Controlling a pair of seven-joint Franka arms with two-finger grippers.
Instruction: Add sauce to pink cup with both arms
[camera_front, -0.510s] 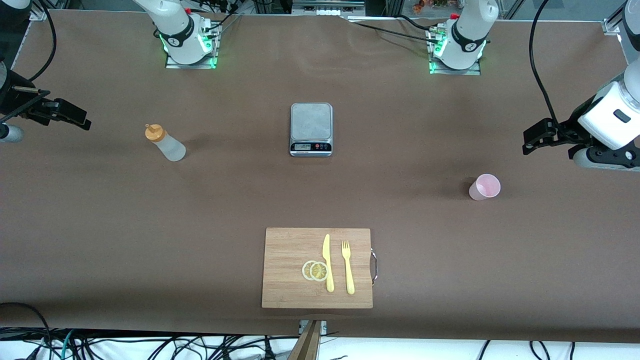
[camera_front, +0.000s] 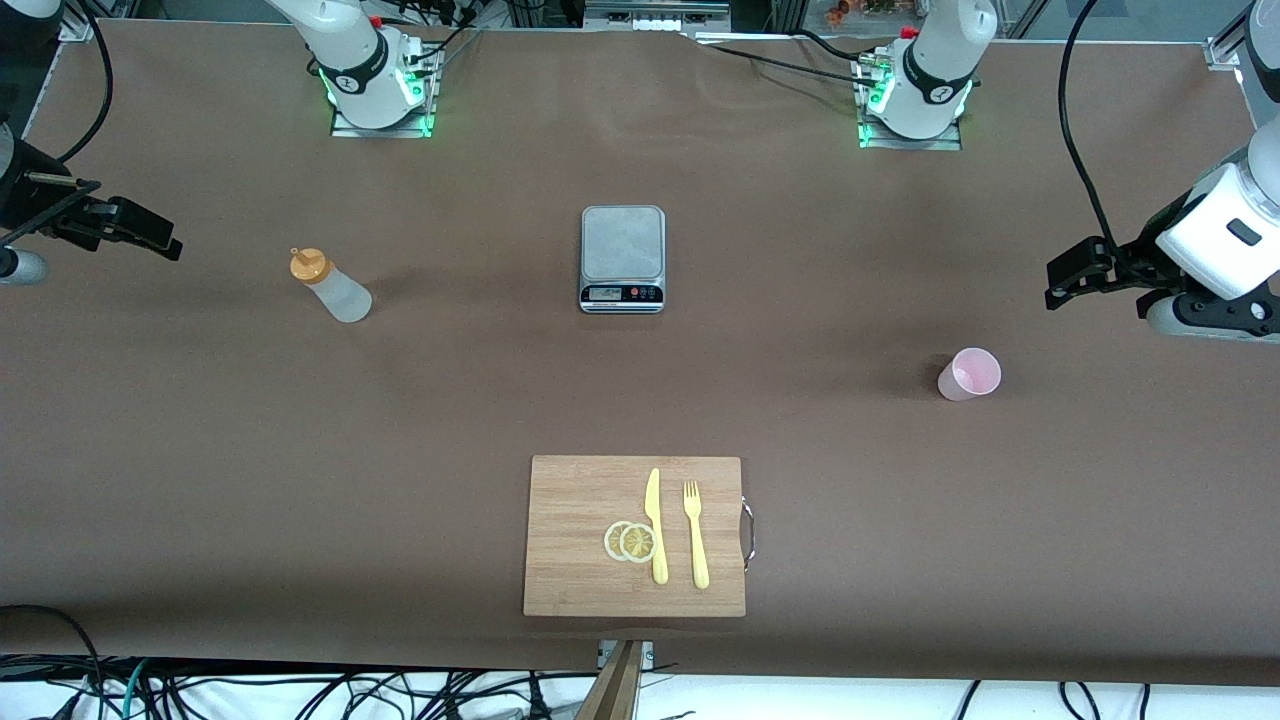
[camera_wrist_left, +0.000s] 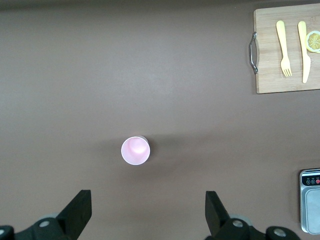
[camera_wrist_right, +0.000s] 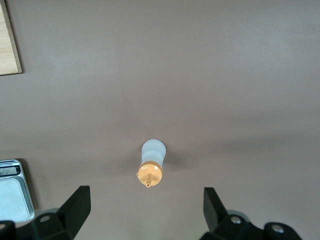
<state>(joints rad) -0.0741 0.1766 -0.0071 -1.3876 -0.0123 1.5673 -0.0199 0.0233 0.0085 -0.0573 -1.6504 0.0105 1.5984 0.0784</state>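
Observation:
The sauce bottle (camera_front: 335, 288), whitish with an orange nozzle cap, stands on the table toward the right arm's end; it also shows in the right wrist view (camera_wrist_right: 151, 161). The pink cup (camera_front: 968, 375) stands upright and looks empty toward the left arm's end; it also shows in the left wrist view (camera_wrist_left: 135, 150). My right gripper (camera_front: 150, 238) hangs open and empty over the table's end, apart from the bottle (camera_wrist_right: 146, 207). My left gripper (camera_front: 1075, 275) hangs open and empty over the table's other end, apart from the cup (camera_wrist_left: 147, 215).
A grey kitchen scale (camera_front: 622, 258) sits mid-table between the bottle and cup. A wooden cutting board (camera_front: 570, 540) lies near the front camera, with lemon slices (camera_front: 630, 541), a yellow knife (camera_front: 655, 525) and a yellow fork (camera_front: 695, 535).

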